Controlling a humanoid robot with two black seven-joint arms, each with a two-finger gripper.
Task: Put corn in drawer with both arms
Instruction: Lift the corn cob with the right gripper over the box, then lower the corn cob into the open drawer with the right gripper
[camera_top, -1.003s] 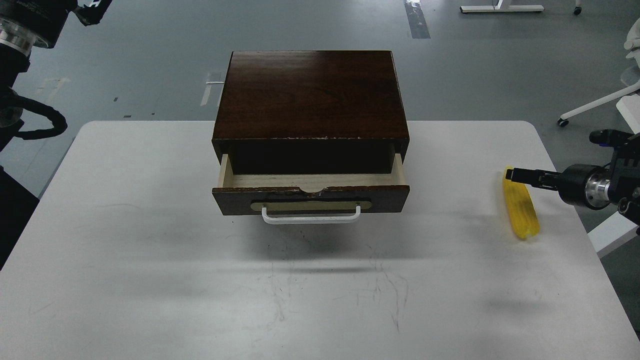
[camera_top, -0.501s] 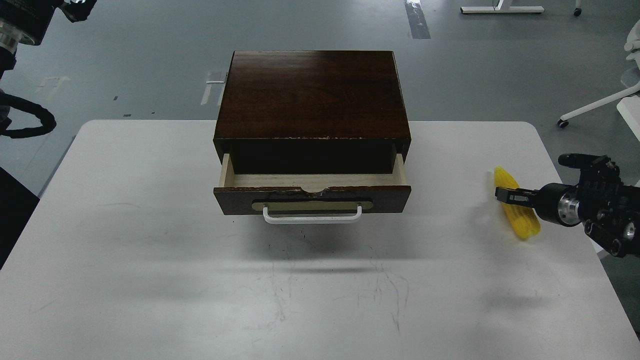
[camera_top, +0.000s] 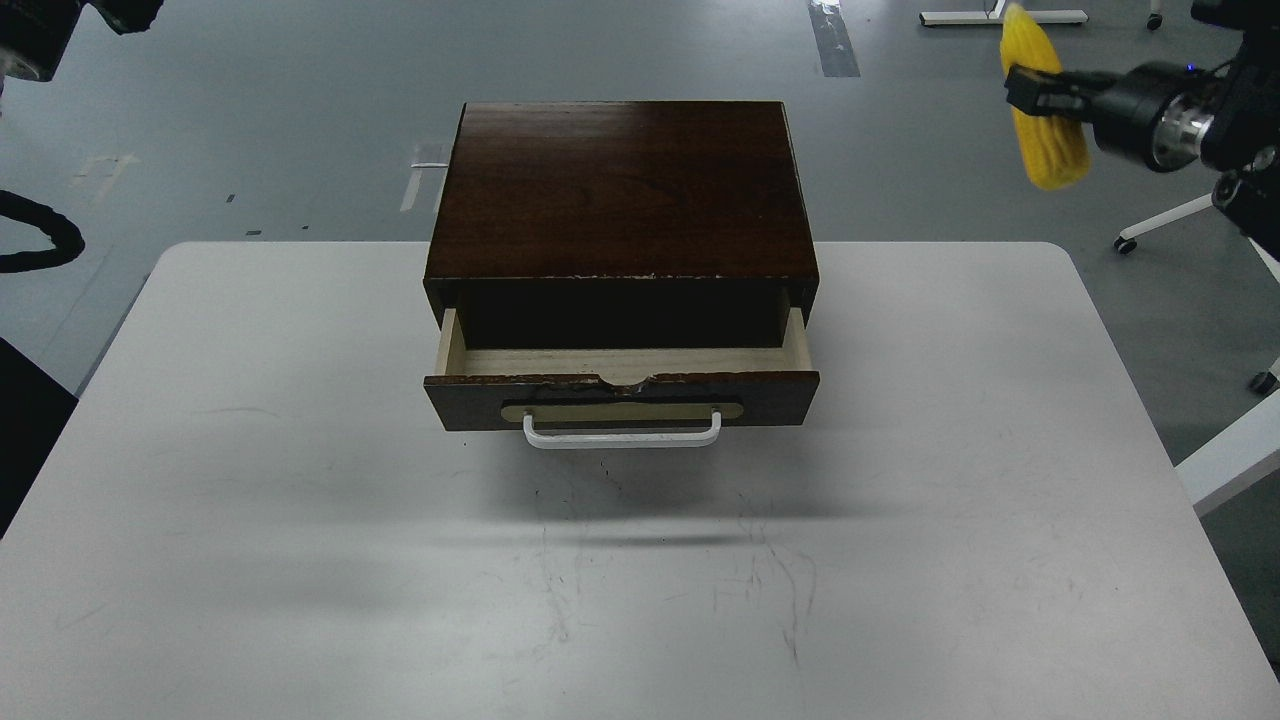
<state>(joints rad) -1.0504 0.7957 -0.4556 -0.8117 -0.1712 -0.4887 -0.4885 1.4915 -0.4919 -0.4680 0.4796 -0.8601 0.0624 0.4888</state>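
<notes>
The yellow corn (camera_top: 1046, 140) hangs high in the air at the top right, point up, held by my right gripper (camera_top: 1030, 88), which is shut on its middle. The drawer (camera_top: 620, 385) of the dark brown wooden box (camera_top: 620, 190) is pulled partly open at the table's middle, showing pale wood inside and a white bar handle (camera_top: 621, 432) in front. The corn is well right of and above the drawer. My left arm (camera_top: 40, 30) shows only at the top left corner; its gripper's fingers cannot be made out.
The white table (camera_top: 300, 520) carries only the box. Behind it is grey floor. White chair legs (camera_top: 1190, 215) stand at the right, and a white table edge (camera_top: 1230, 460) lies by the right side.
My right gripper has lifted the corn from the table's right side high up into the air. The left arm has drawn back further toward the top left corner.
</notes>
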